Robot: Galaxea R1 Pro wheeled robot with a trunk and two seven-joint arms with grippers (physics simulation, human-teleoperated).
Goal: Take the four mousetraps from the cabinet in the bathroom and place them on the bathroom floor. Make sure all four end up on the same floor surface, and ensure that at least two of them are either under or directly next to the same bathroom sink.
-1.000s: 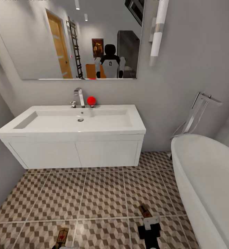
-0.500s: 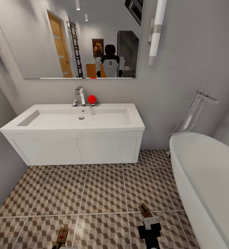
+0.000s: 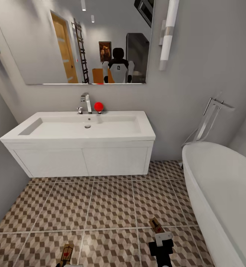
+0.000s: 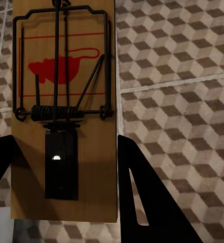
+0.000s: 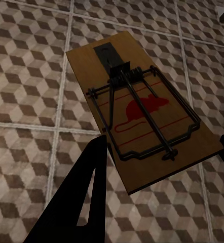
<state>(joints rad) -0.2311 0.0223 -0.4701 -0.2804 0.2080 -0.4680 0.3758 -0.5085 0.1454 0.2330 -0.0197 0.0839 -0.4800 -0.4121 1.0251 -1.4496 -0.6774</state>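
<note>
Wall mirror (image 3: 82, 40) above, reflecting an orange door and a ladder rack. Red ball (image 3: 98, 106) beside the chrome tap. White bathtub (image 3: 223, 193) at right, chrome floor-standing filler (image 3: 208, 122) behind it; tubular wall light (image 3: 168, 33) beside the mirror.

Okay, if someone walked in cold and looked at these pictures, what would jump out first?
Probably the wide white bathroom sink under the big mirror, with a red ball beside its chrome tap. Next, the cube-patterned bathroom floor, and a mousetrap in each gripper at the head view's bottom edge: left, right.
</note>
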